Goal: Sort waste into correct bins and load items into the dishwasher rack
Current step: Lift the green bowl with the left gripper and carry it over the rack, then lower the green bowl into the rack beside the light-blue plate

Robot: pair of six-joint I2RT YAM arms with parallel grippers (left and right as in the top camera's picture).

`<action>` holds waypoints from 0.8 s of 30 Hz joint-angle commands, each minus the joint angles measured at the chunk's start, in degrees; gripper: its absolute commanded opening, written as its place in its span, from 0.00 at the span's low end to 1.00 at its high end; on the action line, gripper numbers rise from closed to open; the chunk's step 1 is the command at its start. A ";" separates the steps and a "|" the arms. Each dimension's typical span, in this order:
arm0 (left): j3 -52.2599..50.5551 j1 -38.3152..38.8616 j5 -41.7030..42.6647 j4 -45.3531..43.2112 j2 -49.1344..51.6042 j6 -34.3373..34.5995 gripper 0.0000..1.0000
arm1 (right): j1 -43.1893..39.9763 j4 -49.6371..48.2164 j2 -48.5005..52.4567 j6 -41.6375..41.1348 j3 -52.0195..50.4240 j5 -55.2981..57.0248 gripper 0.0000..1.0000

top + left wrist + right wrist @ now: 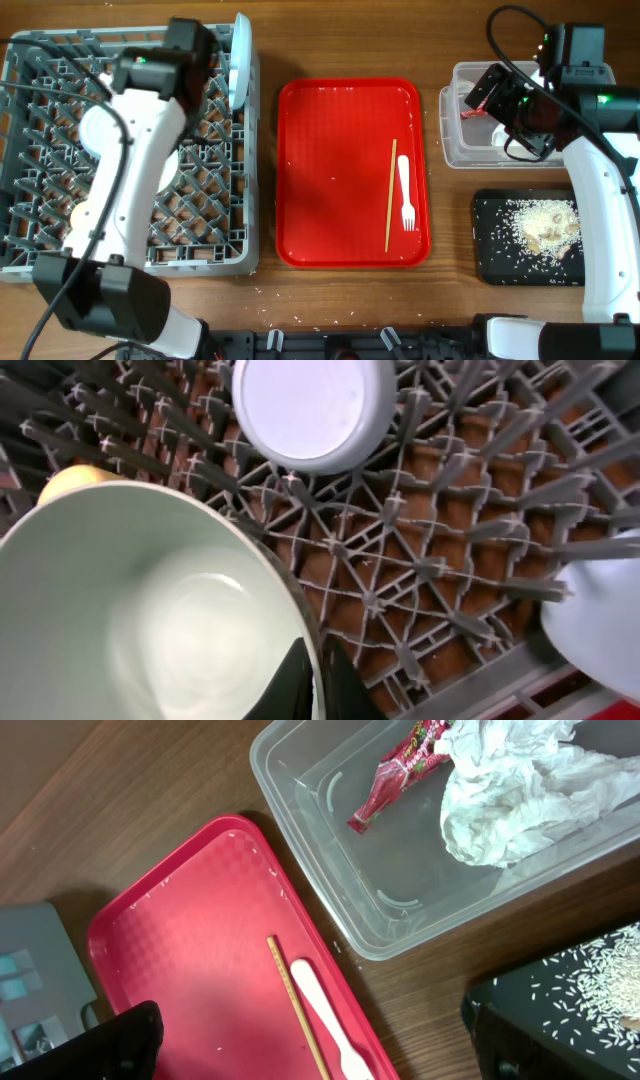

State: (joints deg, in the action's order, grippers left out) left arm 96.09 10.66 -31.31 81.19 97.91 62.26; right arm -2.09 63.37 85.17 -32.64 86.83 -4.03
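My left gripper (318,665) pinches light green bowl (150,610) rim, rack (400,560) beneath it. Right gripper (488,92) over clear tub (330,850); jaws open.

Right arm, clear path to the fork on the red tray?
Probably yes: the fork lies uncovered on the red tray beside a chopstick; the right gripper is over the tub, nothing between.

Brown wood-grain table (350,40), even overhead light, soft shadows
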 commanded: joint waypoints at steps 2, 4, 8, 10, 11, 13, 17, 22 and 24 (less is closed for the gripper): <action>-0.44 3.91 -4.33 -7.08 -0.42 -9.31 0.04 | -0.02 -0.11 -0.20 0.94 0.81 -0.26 1.00; -0.42 2.60 2.91 -12.52 -0.42 -17.40 0.04 | -0.02 -0.11 -0.20 0.96 0.81 -0.26 1.00; -0.42 -2.47 43.19 -24.11 -0.42 -54.40 0.04 | -0.02 -0.11 -0.20 0.96 0.81 -0.26 1.00; -0.42 -4.76 43.47 -29.42 -0.39 -55.63 0.04 | -0.02 -0.11 -0.20 0.96 0.81 -0.26 1.00; -0.42 -5.44 44.02 -31.98 -0.39 -58.66 0.04 | -0.02 -0.11 -0.20 0.96 0.81 -0.26 1.00; -0.44 -6.43 44.15 -37.33 -0.28 -66.77 0.04 | -0.02 -0.11 -0.20 0.96 0.81 -0.26 1.00; -0.44 -9.35 54.34 -46.40 0.92 -69.31 0.04 | -0.02 -0.11 -0.20 0.98 0.81 -0.26 1.00; -0.42 -19.28 78.49 -59.04 7.98 -51.84 0.04 | -0.02 -0.11 -0.20 0.98 0.81 -0.26 1.00; -0.42 -21.66 81.05 -60.83 10.08 -47.71 0.04 | -0.02 -0.11 -0.20 0.96 0.81 -0.26 1.00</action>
State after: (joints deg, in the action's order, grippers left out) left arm 95.57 -8.34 42.02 21.96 105.32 5.93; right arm -2.09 63.35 85.17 -32.64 86.83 -4.03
